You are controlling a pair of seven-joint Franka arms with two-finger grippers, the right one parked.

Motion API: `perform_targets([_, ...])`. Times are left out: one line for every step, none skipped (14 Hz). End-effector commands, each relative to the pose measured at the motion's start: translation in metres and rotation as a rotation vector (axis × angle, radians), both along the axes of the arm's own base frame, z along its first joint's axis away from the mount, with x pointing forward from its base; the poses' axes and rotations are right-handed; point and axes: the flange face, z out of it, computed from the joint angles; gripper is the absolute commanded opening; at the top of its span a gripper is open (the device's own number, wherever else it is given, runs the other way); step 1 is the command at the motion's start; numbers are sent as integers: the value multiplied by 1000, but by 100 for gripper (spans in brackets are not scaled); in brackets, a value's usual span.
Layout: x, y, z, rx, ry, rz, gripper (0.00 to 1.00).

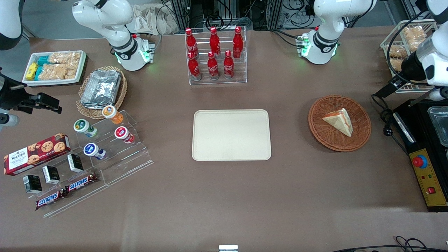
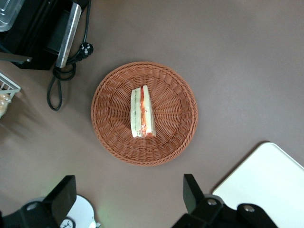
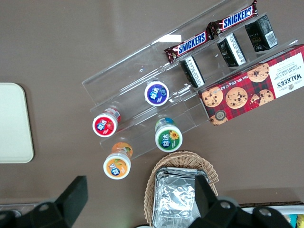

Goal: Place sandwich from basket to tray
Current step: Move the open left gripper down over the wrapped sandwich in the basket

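Observation:
The sandwich (image 1: 338,120), a pale bread wedge with red and green filling, lies in the round reddish-brown wicker basket (image 1: 325,137). The cream tray (image 1: 231,134) sits flat beside the basket, toward the parked arm's end. My left gripper (image 2: 128,194) hangs high over the table, open and holding nothing, with bare table between its fingers (image 2: 192,192). In the left wrist view the sandwich (image 2: 142,112) rests on its side in the middle of the basket (image 2: 175,109), well clear of the fingertips, and a corner of the tray (image 2: 266,180) shows. The gripper (image 1: 386,89) is nearer to the front camera than the basket.
A black machine (image 1: 430,122) with a cable and plug (image 1: 386,131) and a yellow control box (image 1: 428,178) stand at the working arm's end. A white wire rack of snack bags (image 1: 402,45) is near it. A rack of cola bottles (image 1: 215,56) stands farther back than the tray.

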Motion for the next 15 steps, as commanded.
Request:
perform_targets([8, -1, -67, 18, 8, 58, 100])
perform_targets([14, -1, -92, 17, 0, 85, 100])
perform_targets([21, -3, -115, 16, -5, 106, 100])
perform_targets([29, -7, -135, 14, -3, 113, 100])
perform_targets([34, -10, -157, 13, 9, 117, 100])
perform_targets([36, -11, -178, 24, 14, 120, 100])
perform_targets([35, -16, -199, 50, 25, 111, 100])
perform_targets([35, -21, -217, 77, 42, 105, 100])
perform_targets([35, -27, -236, 105, 66, 109, 100])
perform_targets([33, -30, -247, 125, 84, 111, 100])
perform_targets([29, -29, -256, 135, 99, 107, 100])
perform_targets([23, -30, -261, 135, 103, 104, 100])
perform_targets([18, -28, -266, 133, 102, 104, 100])
perform_targets([13, -28, -269, 135, 108, 101, 100])
perform_targets([9, -28, -272, 135, 113, 100, 100])
